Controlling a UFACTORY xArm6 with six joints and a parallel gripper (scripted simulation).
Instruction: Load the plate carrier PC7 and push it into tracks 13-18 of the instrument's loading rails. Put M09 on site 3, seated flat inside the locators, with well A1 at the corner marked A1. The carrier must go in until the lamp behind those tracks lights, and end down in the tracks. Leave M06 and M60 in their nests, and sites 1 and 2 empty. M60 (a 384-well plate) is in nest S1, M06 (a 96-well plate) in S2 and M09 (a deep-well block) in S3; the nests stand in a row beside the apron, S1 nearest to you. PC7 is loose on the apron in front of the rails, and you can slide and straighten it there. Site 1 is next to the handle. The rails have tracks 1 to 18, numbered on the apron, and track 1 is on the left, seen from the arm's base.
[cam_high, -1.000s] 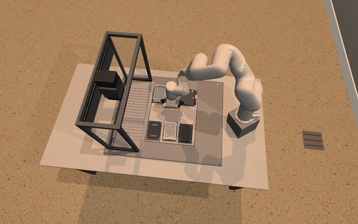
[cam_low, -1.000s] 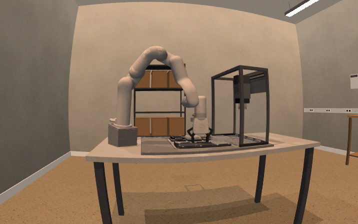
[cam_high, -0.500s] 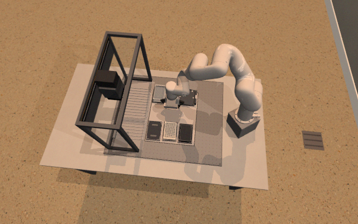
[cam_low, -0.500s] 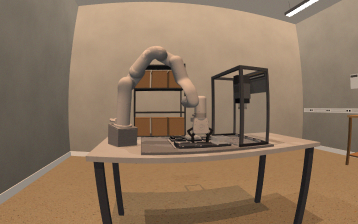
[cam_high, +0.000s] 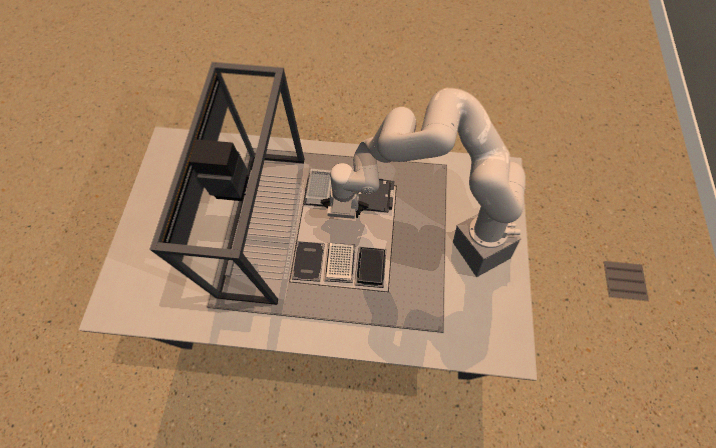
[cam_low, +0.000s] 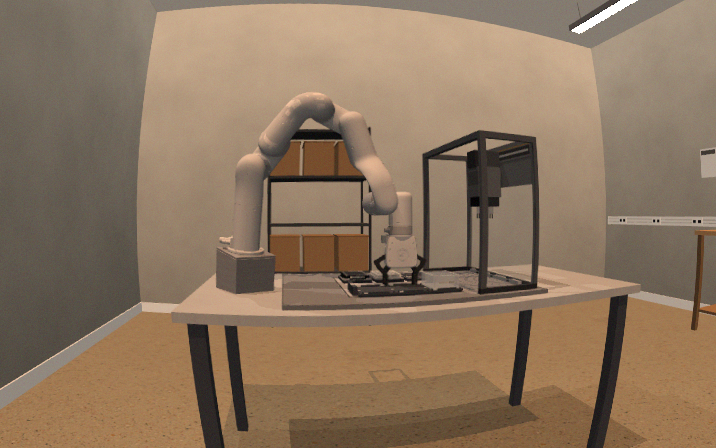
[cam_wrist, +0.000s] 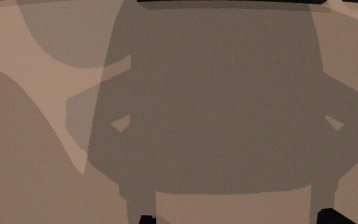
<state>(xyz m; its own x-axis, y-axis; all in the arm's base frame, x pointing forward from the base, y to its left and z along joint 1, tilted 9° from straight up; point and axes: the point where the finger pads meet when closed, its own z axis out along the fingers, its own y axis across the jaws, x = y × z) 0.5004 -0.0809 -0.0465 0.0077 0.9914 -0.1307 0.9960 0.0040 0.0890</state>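
Arm (cam_high: 464, 126): smooth, slightly glossy off-white shell. Frame (cam_high: 248, 211): matt dark bars, like metal. Table (cam_high: 132, 295): matt pale top. Floor (cam_high: 105, 79): speckled, rough-looking tan.

We are arching our arm (cam_low: 316, 113) up and over, pointing the wrist (cam_low: 403, 212) straight down, holding the gripper (cam_low: 399, 273) low with its fingers spread wide, gripping nothing.

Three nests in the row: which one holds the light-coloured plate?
The middle nest: its plate is white with a visible well grid. The plates on either side, toward the rails and toward the arm's base, are both dark.
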